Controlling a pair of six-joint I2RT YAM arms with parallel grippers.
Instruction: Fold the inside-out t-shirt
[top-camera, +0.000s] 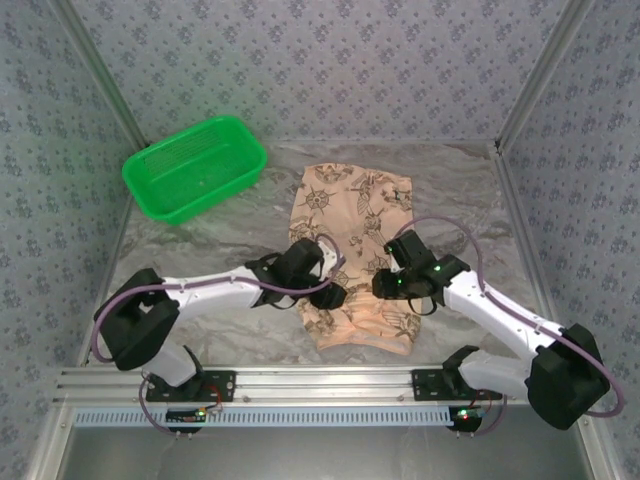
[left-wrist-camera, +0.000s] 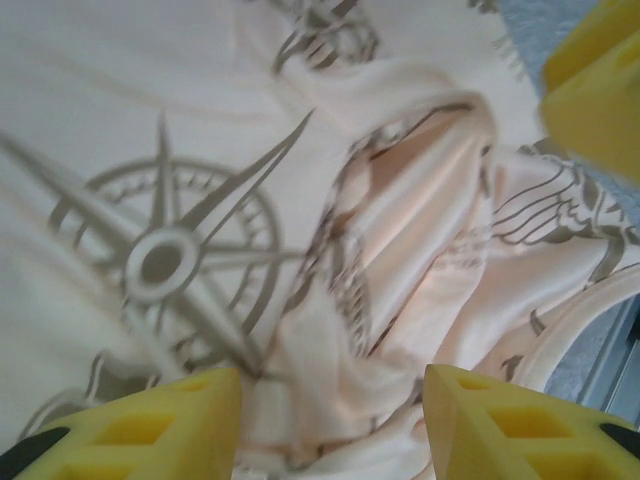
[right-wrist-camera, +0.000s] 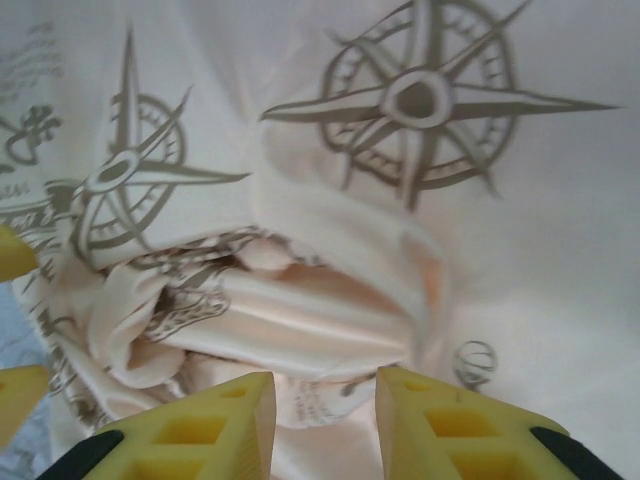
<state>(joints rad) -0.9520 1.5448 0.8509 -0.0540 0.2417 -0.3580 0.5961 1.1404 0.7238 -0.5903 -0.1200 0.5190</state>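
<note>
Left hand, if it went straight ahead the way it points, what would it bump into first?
The t-shirt. The left hand points at the crumpled fold of cloth just past its open yellow fingers, probably very close, though depth is hard to judge.

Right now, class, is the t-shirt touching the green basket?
Apart. The top view shows a strip of bare table between the t-shirt and the green basket.
</note>
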